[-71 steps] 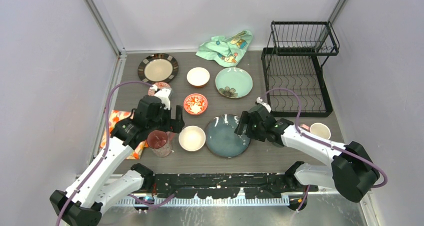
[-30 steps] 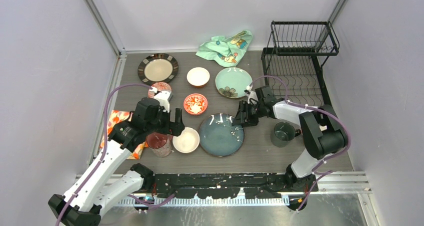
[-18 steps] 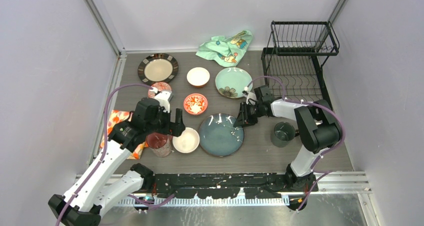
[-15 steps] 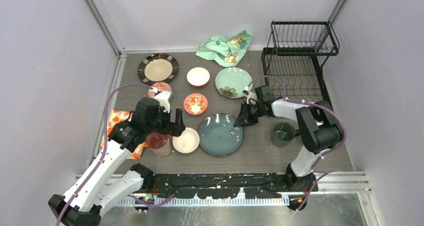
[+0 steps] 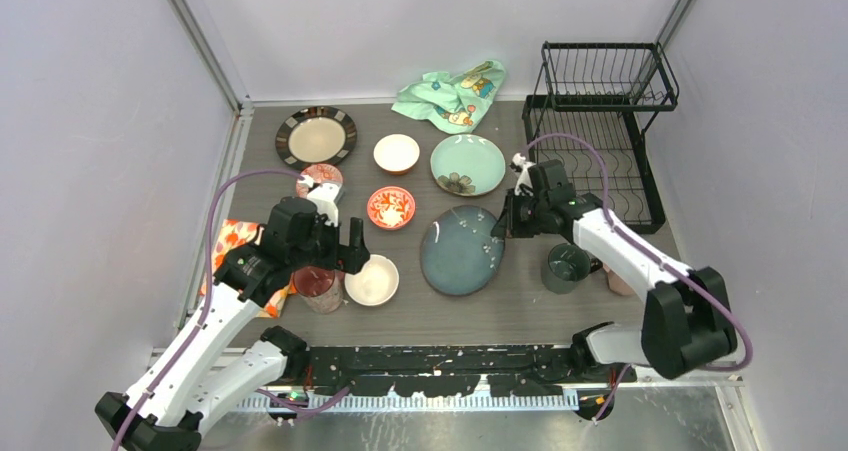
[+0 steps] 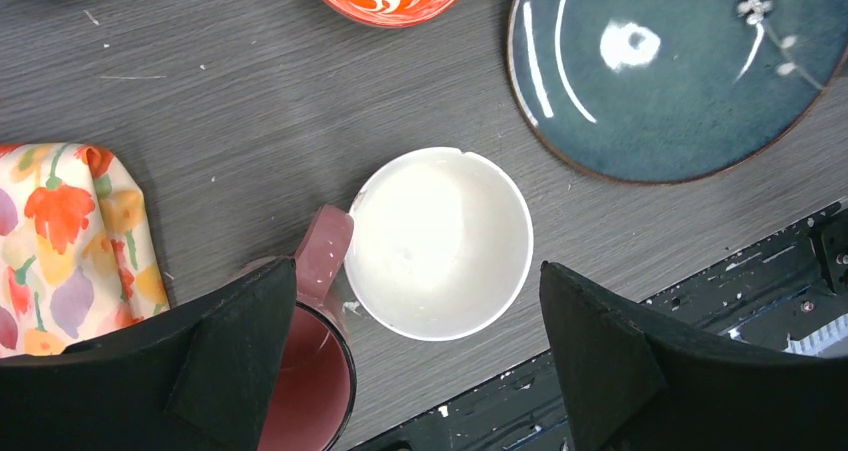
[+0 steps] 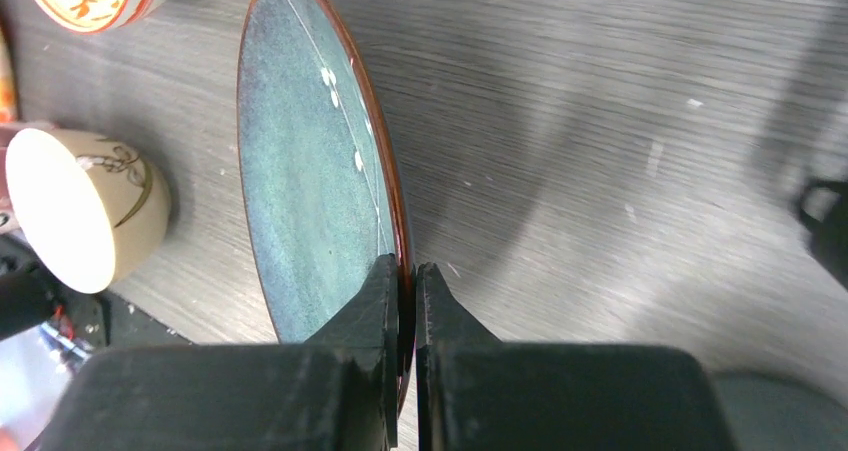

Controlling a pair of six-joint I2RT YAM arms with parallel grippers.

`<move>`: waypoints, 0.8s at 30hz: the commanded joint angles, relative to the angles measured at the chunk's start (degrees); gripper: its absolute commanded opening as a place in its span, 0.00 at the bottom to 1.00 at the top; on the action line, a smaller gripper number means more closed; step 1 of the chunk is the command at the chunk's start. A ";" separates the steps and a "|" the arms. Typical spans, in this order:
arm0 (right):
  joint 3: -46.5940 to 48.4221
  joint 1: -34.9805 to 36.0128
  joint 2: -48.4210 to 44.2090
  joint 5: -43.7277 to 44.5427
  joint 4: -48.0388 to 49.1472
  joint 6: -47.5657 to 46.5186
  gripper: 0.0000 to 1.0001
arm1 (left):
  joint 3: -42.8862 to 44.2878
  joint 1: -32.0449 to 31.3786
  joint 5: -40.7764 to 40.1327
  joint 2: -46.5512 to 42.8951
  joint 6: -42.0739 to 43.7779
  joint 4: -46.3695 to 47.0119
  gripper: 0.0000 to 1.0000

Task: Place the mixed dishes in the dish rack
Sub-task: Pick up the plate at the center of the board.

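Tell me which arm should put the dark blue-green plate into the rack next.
Right. The right end effector is shut on the dark blue-green plate, tilted up, near the dish rack. The left end effector hangs open over the white bowl, far from the rack.

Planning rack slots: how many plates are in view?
3. The dark-rimmed beige plate lies far left, the pale green plate far centre; the dark blue-green plate tilts mid-table, rim pinched by the right gripper.
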 commanded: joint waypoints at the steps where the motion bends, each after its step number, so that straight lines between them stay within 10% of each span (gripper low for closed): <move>1: 5.22 -0.24 -7.10 7.53 -5.05 2.49 0.01 | -0.02 -0.10 0.54 -1.03 0.01 1.03 0.92; 11: 9.03 -0.24 -15.49 11.02 -6.64 9.86 0.01 | -0.02 -0.10 1.28 -0.82 -1.04 1.17 0.92; 24: 4.22 -0.26 -29.22 10.28 4.02 27.17 0.01 | 7.01 -0.10 15.40 6.03 -22.56 10.90 0.89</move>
